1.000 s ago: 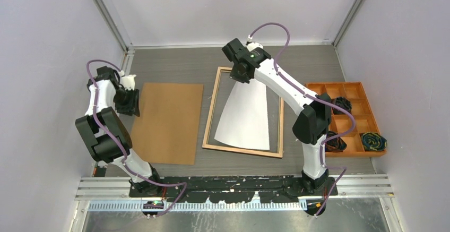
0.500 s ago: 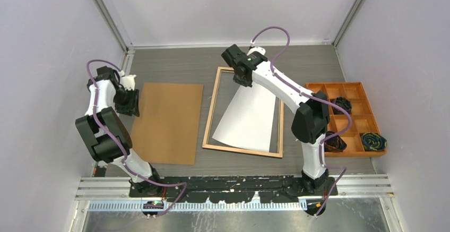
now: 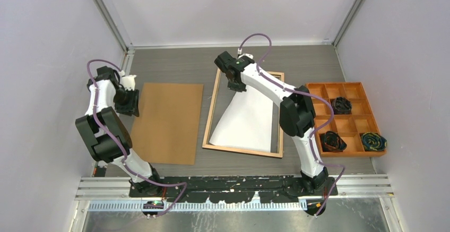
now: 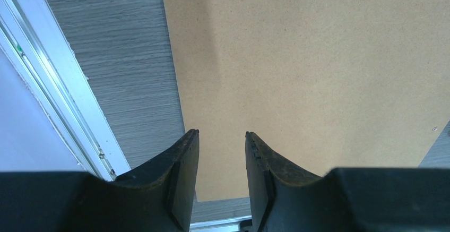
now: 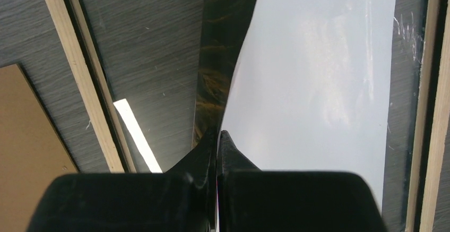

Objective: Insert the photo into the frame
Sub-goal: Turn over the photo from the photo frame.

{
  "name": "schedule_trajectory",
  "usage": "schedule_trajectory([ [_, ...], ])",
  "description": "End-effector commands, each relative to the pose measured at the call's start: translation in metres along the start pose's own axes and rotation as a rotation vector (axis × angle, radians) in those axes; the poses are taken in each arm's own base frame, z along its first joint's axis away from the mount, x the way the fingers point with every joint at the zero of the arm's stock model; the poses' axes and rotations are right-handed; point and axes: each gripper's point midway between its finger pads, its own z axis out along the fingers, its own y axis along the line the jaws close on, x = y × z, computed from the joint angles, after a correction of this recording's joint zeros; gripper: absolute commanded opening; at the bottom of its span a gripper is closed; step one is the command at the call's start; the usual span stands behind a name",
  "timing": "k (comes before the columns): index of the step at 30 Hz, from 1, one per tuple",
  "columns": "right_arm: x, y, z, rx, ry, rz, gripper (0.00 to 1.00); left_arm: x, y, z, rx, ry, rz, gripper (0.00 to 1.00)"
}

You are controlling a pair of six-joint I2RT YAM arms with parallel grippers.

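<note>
While the near edge of the photo (image 3: 245, 128) is seen resting white side up inside the frame (image 3: 241, 151), its far end is raised and curled, so the task is judged only partly done. That far end is pinched between the jaws of the right gripper (image 5: 217, 134). The sheet has yet to be lowered flat and released. Off to the left, the left gripper (image 4: 222, 135) is hung over the brown board (image 3: 169, 120), jaws spread, nothing held.
</note>
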Motion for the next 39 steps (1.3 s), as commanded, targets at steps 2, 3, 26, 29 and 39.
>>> schedule_trajectory([
  [2, -0.006, 0.008, -0.019, -0.032, -0.019, -0.014, 0.01, -0.008, 0.005, -0.003, -0.021, -0.022, 0.014, 0.39],
  [3, -0.007, 0.011, -0.02, -0.038, -0.026, -0.011, 0.01, -0.008, 0.005, -0.003, -0.022, -0.022, 0.014, 0.39],
  [26, -0.033, -0.03, -0.081, 0.016, -0.228, 0.005, 0.01, -0.005, 0.004, 0.006, -0.009, -0.012, 0.005, 0.38],
  [29, -0.032, -0.032, -0.083, 0.012, -0.224, -0.007, 0.01, -0.006, 0.003, 0.006, -0.007, -0.015, 0.006, 0.38],
  [39, -0.006, -0.02, -0.057, -0.007, -0.106, -0.12, 0.01, -0.006, 0.004, 0.004, -0.01, -0.015, 0.011, 0.38],
])
